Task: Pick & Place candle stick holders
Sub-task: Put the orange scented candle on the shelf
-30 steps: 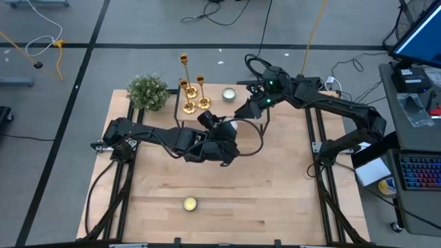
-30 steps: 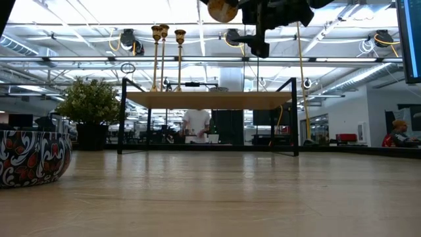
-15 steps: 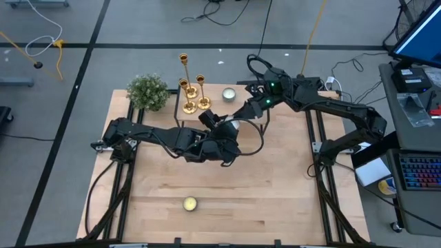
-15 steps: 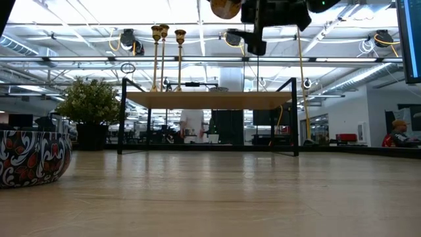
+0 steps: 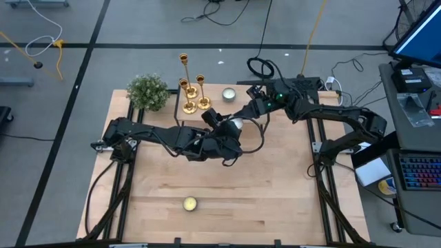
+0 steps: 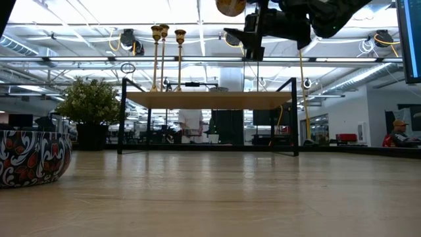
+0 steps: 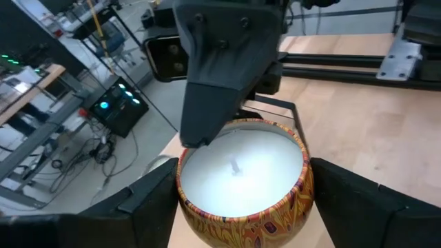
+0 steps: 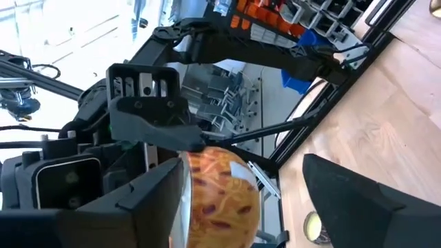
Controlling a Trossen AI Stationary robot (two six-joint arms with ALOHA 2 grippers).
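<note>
Three gold candle stick holders (image 5: 191, 93) stand on their round bases at the far left of a raised wooden shelf (image 5: 248, 96); they also show in the low view (image 6: 163, 39). No gripper is near them. My left gripper (image 5: 227, 132) grips a candle in a patterned tin (image 7: 241, 179), held up in the air over the table's middle. My right gripper (image 5: 242, 114) is open. Its fingers stand on either side of the same tin (image 8: 222, 196). My left gripper pinches the tin's round side wall (image 7: 303, 189) between its two fingers, one on each side. The tin is lifted clear of the table, with its wax top facing the wrist camera. My right gripper has one finger (image 7: 220, 89) at the tin's far rim (image 7: 207, 141); I cannot tell whether it touches.
A green bushy plant (image 5: 148, 91) stands at the far left. A small candle tin (image 5: 228, 94) sits on the shelf. Another candle (image 5: 189, 204) lies on the near part of the table. A patterned bowl (image 6: 33, 158) shows at the low view's left.
My left gripper has carried the candle tin a little toward the table's right edge and slightly up. My right gripper has come toward the tin and now stands around it.
</note>
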